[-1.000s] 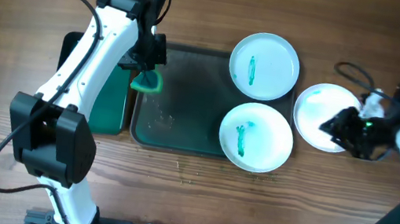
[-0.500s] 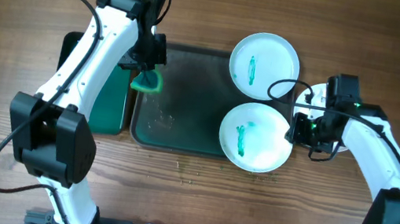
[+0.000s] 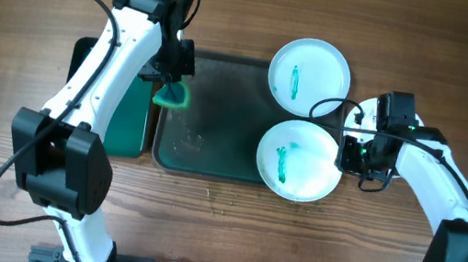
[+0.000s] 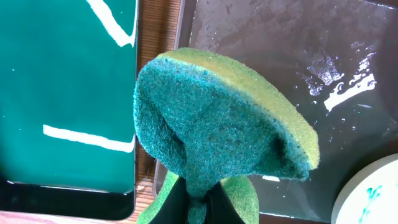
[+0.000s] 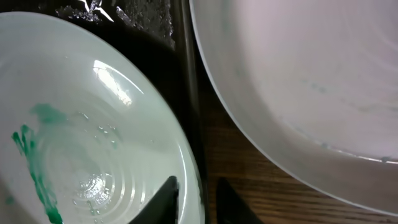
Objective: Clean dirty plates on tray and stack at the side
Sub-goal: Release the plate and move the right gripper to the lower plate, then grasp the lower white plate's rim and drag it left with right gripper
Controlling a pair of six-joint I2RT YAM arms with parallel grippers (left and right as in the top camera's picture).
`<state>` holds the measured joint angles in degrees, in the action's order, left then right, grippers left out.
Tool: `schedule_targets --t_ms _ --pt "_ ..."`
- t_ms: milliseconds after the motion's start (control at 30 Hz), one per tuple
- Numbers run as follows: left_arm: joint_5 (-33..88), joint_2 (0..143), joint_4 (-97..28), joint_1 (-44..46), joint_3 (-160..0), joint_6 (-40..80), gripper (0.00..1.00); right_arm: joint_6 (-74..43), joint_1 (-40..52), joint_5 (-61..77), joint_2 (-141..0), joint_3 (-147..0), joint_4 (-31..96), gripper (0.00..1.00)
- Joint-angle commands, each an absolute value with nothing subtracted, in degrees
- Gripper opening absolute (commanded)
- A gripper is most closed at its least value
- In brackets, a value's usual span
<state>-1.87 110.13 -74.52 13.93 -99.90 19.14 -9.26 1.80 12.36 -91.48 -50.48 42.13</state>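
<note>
Obs., both arms at the table (image 3: 432,49).

Left gripper (image 4: 198,198): clamped tight on the sponge (image 4: 217,124), pinching its lower edge so that the pad bulged upward, dark green scouring face toward the wrist camera, yellow-green foam behind. The fingertips showed in front of the sponge. It hung over the far left edge of the tray (image 3: 221,92), beside the green tray (image 4: 62,93). Much of the green tray was covered overhead by the left arm.

Tray: dark, wet sheen and droplets on the left half.

Far plate (image 3: 323,65): at the tray's far right corner, lapping over the far rim, with a teal smear (image 3: 295,82) in the middle.

Near plate (image 3: 306,174): at the tray's near right corner, overhanging the near rim, smeared teal left of centre and beaded with water.

Third plate (image 5: 298,74): on the wood just right of the tray, off it. Overhead the right arm hid most of it. The part seen from the wrist looked plain white, cut off by the frame.

Right gripper (image 5: 199,200): at the right edge of the near plate. Only the two dark fingertips showed, at the bottom of the wrist view, one over the plate's inner slope and one outside the rim. Jaws narrow, with the rim between them. I could not tell whether they pressed on it.
</note>
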Motion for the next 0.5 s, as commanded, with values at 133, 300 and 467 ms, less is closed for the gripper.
schedule_targets --t_ms 133,300,467 --pt "-2.0 109.2 -74.3 14.0 -100.7 18.4 0.04 -9.0 2.1 11.6 -90.5 -50.1 41.5 0.17" --pt "-2.0 109.2 -74.3 14.0 -100.7 18.4 0.04 -9.0 2.1 11.6 -90.5 -50.1 41.8 0.13" --pt "-2.0 109.2 -74.3 14.0 -100.7 18.4 0.04 -9.1 2.1 11.6 -90.5 -50.1 42.1 0.13"
